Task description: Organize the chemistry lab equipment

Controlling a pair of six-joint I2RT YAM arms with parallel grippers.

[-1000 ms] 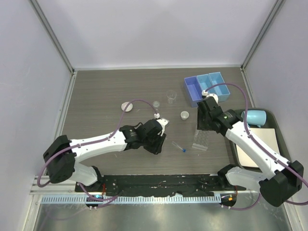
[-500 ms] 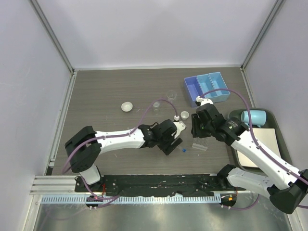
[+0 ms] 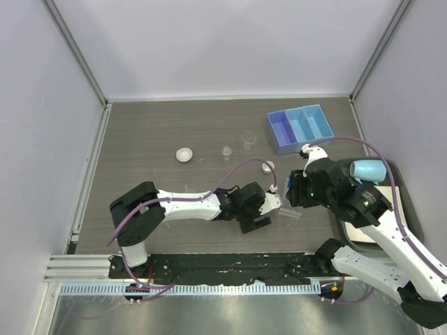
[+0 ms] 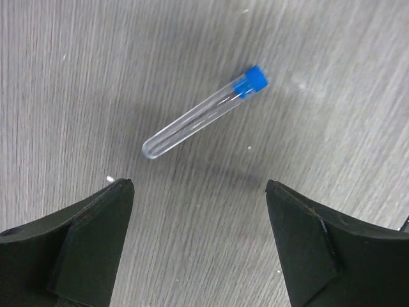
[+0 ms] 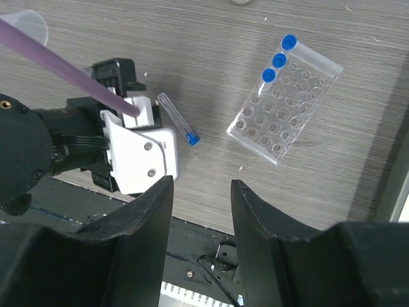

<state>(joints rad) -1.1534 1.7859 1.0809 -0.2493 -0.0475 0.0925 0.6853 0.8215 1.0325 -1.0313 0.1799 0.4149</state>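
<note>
A clear blue-capped tube (image 4: 203, 114) lies flat on the table just ahead of my left gripper (image 4: 199, 192), which is open and holds nothing. The right wrist view shows the same tube (image 5: 177, 118) beside the left gripper's white body (image 5: 140, 153). Right of it lies the clear tube rack (image 5: 284, 105), with three blue-capped tubes (image 5: 278, 59) standing at the far end of its left row. My right gripper (image 5: 201, 182) hangs above the table, open and holding nothing. From above, two tiny beakers (image 3: 248, 140), two white dishes (image 3: 184, 154) and the blue three-compartment tray (image 3: 300, 128) are in sight.
A pale blue mug (image 3: 368, 169) lies on the dark green tray (image 3: 407, 209) at the right edge. The black base rail (image 5: 211, 256) runs along the near edge. Both arms (image 3: 209, 202) crowd the near middle.
My left gripper has moved right to the loose tube and opened wide. The right gripper has risen and shifted toward the near edge, jaws a little wider.
</note>
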